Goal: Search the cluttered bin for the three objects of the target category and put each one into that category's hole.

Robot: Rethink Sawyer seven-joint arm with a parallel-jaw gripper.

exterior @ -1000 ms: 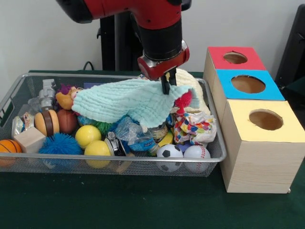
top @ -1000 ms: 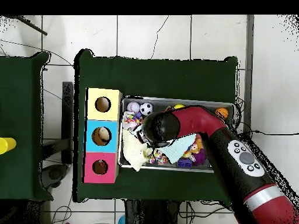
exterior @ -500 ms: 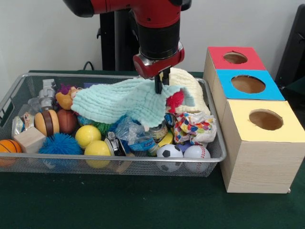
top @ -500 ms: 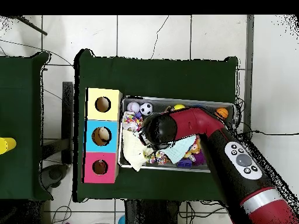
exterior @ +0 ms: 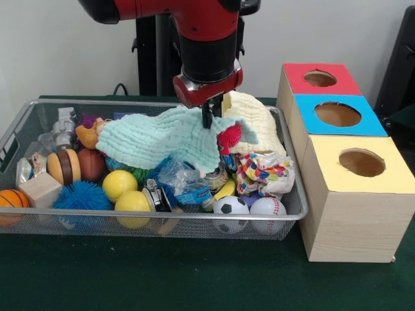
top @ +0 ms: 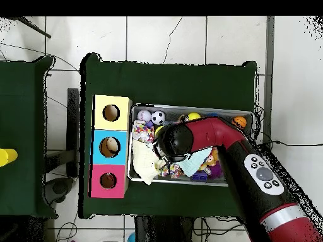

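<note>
Pinching the mint cloth (exterior: pixel 165 136), the hand (exterior: pixel 207 116) is closed.

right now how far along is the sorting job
Something pale already shows inside the blue hole; the red hole and yellow hole look empty. In hand: the gripper is shut on the light green cloth, holding it over the bin. Left: the clutter under it, including the balls along the bin's front, is unsorted.
</note>
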